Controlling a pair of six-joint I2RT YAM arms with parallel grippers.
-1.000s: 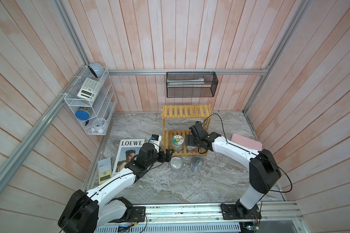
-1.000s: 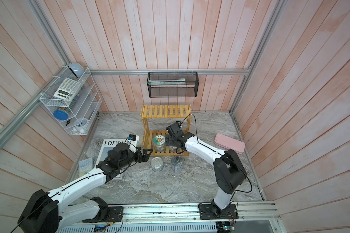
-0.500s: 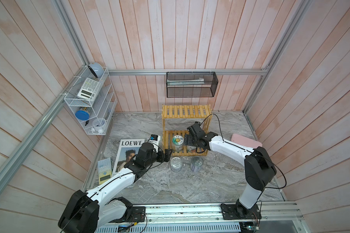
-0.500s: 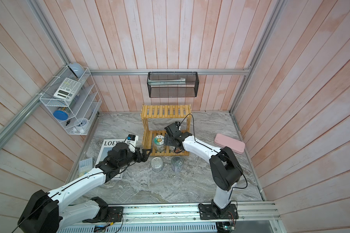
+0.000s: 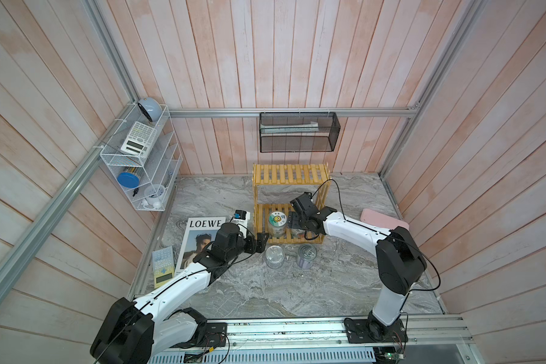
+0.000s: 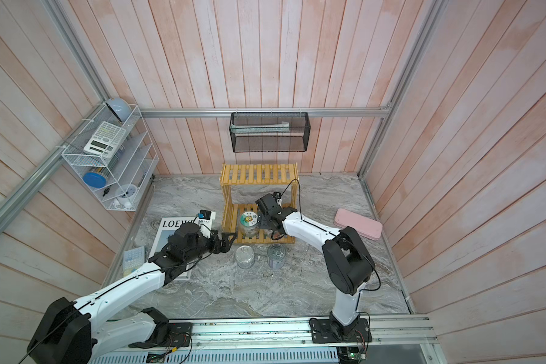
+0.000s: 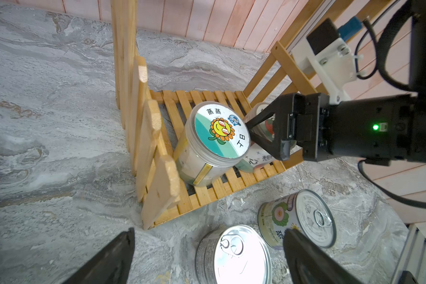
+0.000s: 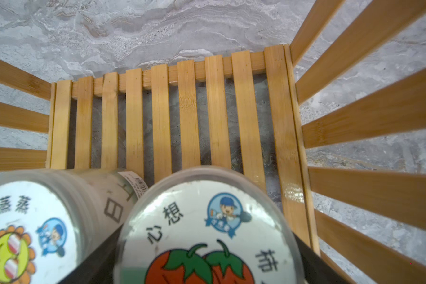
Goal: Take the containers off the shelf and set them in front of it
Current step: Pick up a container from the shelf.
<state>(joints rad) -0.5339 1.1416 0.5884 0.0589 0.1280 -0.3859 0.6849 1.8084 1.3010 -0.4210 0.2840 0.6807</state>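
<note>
Pink plank walls close in a grey marbled desk [image 5: 328,290]. At the centre of both top views, set forward of the back wall, stands the yellow slatted shelf [image 5: 291,174]. Its long side runs left to right across the frame and its open front faces the lower edge.

On its lower tier two jars stand upright, lids up, just beside each other. The sunflower-lid jar [image 7: 219,132] is to the left in the top views and the strawberry-lid jar [image 8: 207,233] to the right. Labels and cloudy sides hide what they hold.

On the desk, just below the shelf's front edge in the top views, two sealed tins stand upright with their pull-rings up, near each other but apart. The silver tin [image 5: 275,257] is on the left and the flower-label tin [image 5: 306,256] on the right.

The right tool [image 7: 256,131] reaches into the lower tier with one finger on each side of the strawberry lid, close against it. Whether it pinches the lid I cannot tell. The left tool [image 5: 263,242] hangs spread wide, just left of the silver tin, pointing toward the shelf's left front corner.
</note>
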